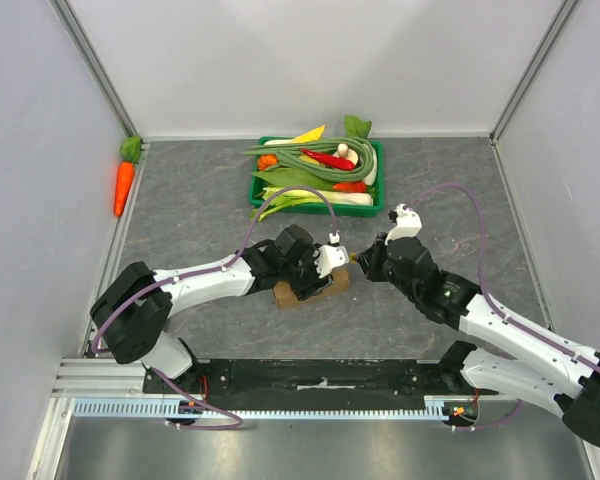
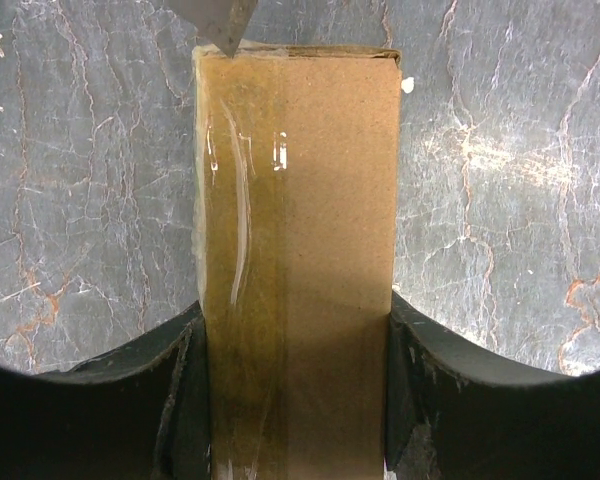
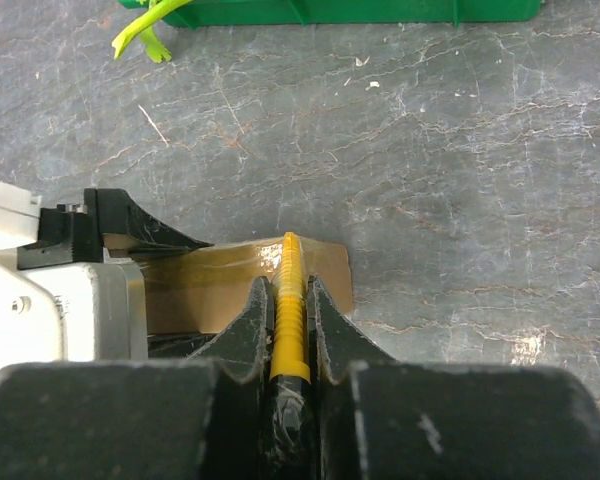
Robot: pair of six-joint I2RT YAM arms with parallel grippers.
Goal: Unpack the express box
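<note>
Left gripper [image 2: 292, 345] clamps the box [image 2: 295, 190] across its width, one finger pressed against each long side. The box lies flat on the counter [image 1: 180, 215], toward the near edge and about midway along it. Right gripper [image 3: 290, 292], narrow, pinches a yellow ridged tool [image 3: 288, 260] whose grey blade [image 2: 220, 20] touches the box's end near a corner. Beyond, a green tray [image 1: 377, 185] of vegetables sits at the far edge. A carrot [image 1: 124, 186] lies in the far left corner.

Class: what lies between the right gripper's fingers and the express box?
A yellow ridged tool, clamped in the right gripper's fingers, reaches to the express box at its edge; the right wrist view shows it.
</note>
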